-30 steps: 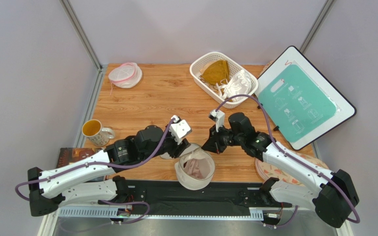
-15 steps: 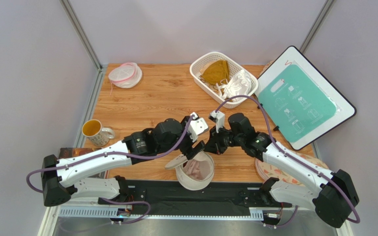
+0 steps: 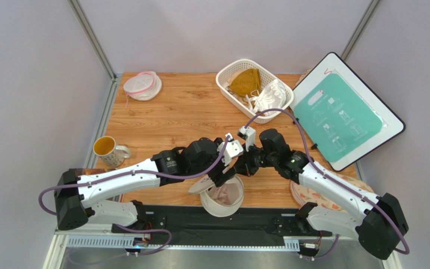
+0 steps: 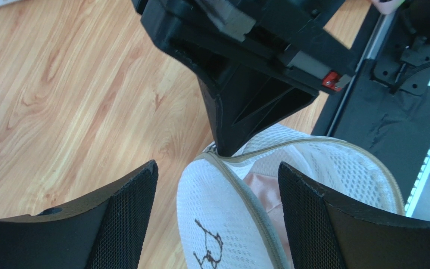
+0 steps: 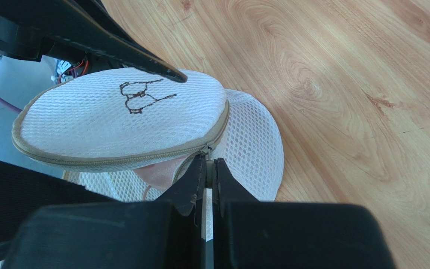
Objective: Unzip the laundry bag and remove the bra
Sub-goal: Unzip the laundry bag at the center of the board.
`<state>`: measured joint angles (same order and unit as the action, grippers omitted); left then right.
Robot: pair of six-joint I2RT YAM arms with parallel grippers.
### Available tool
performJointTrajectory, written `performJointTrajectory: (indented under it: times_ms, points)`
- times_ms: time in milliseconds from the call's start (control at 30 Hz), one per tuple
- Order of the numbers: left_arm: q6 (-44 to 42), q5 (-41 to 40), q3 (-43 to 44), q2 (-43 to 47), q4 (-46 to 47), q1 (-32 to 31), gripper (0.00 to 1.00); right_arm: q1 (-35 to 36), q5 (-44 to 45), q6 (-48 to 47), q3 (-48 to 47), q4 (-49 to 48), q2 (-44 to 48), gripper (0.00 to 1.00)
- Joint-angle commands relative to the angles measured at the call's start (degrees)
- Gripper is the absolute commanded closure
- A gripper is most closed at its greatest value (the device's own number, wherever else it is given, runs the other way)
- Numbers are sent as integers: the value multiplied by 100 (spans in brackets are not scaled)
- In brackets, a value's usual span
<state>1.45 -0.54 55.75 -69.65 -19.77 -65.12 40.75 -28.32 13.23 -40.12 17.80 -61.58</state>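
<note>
The left claw (image 4: 217, 182) stood apart over the laundry bag (image 5: 116, 120); the right claw (image 5: 210, 168) was pressed together at its zip. The bra (image 4: 259, 193) showed only partly inside.

Two are counted: left gripper (image 4: 217, 168), right gripper (image 5: 206, 162). Two mesh bags are seen: the laundry bag (image 3: 217, 210) at their tips, a small pouch (image 3: 142, 85) far off. Three bras are counted: pink bra (image 3: 224, 193), yellow bra (image 3: 245, 81), white bra (image 3: 272, 96). One basket (image 3: 221, 81) and one mug (image 3: 108, 148) are seen.
</note>
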Motion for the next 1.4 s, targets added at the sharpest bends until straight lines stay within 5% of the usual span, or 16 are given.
performJointTrajectory:
  times_ms: [0, 233, 367, 1367]
  points:
    - [145, -298, -73, -40, -124, -18, 16, -15, 19, -67, 13, -49, -3, 100]
    - [206, -333, -160, 21, -326, -18, 58, -6, 37, -84, -5, -40, 6, 100]
    - [233, -447, -222, 153, -352, -18, 99, -15, 72, -102, 4, -31, 15, 100]
    - [197, -114, 481, 1339, -1205, -18, 100, -15, -60, -93, 4, -471, -723, 100]
